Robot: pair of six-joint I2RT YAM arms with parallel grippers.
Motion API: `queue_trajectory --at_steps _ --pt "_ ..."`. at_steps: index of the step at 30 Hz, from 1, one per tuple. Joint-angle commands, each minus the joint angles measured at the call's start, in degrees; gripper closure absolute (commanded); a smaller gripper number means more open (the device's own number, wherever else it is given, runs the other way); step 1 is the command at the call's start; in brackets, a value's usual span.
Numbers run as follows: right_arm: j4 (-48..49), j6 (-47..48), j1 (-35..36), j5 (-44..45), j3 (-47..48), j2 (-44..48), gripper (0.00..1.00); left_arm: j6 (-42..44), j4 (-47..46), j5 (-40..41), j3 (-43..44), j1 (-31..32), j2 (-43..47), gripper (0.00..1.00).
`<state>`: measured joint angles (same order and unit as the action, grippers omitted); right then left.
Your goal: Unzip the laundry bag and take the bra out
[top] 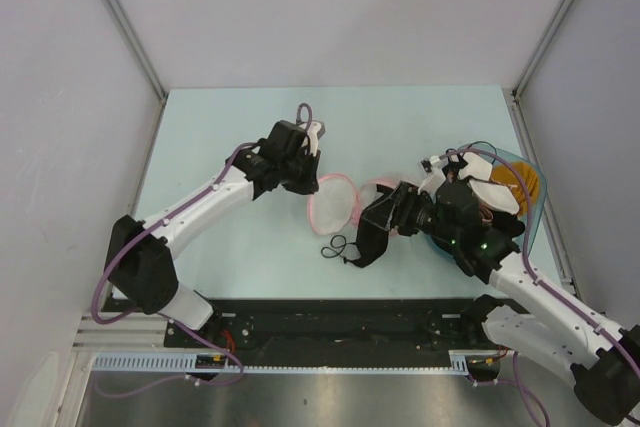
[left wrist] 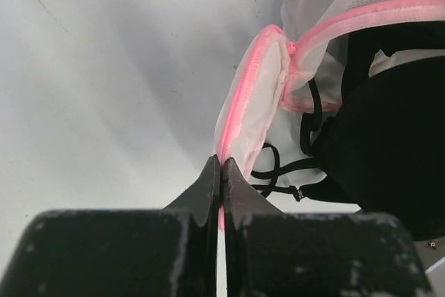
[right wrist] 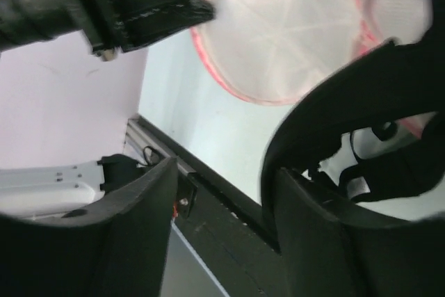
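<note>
The laundry bag lies unzipped mid-table as two pink-rimmed white mesh domes (top: 335, 204). My left gripper (top: 314, 183) is shut on the pink rim of the left dome; in the left wrist view the rim (left wrist: 243, 106) runs straight into the closed tips (left wrist: 221, 169). The black bra (top: 372, 232) hangs out of the right dome, with thin straps trailing on the table. My right gripper (top: 388, 215) is open, its jaws wide apart (right wrist: 226, 172), and the bra's black cup edge (right wrist: 334, 95) drapes against the right-hand finger (right wrist: 313, 234).
A teal basin (top: 532, 209) with orange and white cloth stands at the right table edge, just behind my right arm. White walls enclose the table on three sides. A black rail runs along the near edge (right wrist: 229, 220).
</note>
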<state>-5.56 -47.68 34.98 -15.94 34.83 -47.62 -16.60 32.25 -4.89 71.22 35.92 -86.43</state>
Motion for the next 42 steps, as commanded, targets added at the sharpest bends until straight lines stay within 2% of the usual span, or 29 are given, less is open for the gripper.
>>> queue_trajectory --at_steps 1,2,7,11,15,18,21,25,28,31,33,40,42 --pt "-4.5 1.1 2.3 9.0 2.1 -2.0 0.83 0.0 -0.9 -1.4 0.2 0.1 0.6 0.99" --pt "-4.5 0.8 2.6 9.7 2.1 -2.5 1.0 0.1 -1.0 -1.4 0.1 0.1 0.7 0.99" --pt "-2.2 0.3 3.3 9.4 3.3 0.1 1.0 0.3 -1.0 -0.4 -0.6 0.1 1.1 1.0" --pt "-3.9 3.5 4.7 8.2 13.4 3.1 1.0 0.7 -0.3 1.7 -0.5 0.0 0.7 1.0" --pt "1.2 6.9 6.5 8.4 19.3 8.1 1.0 1.4 0.4 3.0 -0.6 0.1 1.3 1.0" --pt "0.7 8.8 6.4 13.6 24.1 9.0 1.0 1.7 0.4 3.1 -1.3 0.0 1.4 0.99" --pt "2.4 9.4 6.2 17.5 24.6 10.3 1.0 1.4 0.0 2.8 -2.4 0.0 1.5 1.0" --pt "7.7 9.0 5.7 17.1 24.8 11.5 1.0 1.0 -1.0 2.6 -3.2 0.0 1.6 1.0" --pt "6.1 10.4 5.4 19.3 26.3 11.3 1.0 0.8 -1.0 2.2 -3.2 0.0 1.3 0.99" --pt "1.1 14.2 4.9 24.0 29.5 11.0 1.0 0.6 -0.7 2.9 -2.9 0.1 2.0 1.0" --pt "-2.2 16.6 4.7 30.2 31.1 10.4 1.0 0.5 -0.4 3.7 -2.1 -0.1 2.5 1.0" --pt "-9.5 30.9 3.7 51.5 38.9 6.1 1.0 1.5 4.6 7.6 12.8 -6.6 2.1 1.0" --pt "-10.2 32.7 2.1 54.7 39.0 4.6 1.0 1.9 6.1 7.0 16.1 -8.6 0.7 1.0"
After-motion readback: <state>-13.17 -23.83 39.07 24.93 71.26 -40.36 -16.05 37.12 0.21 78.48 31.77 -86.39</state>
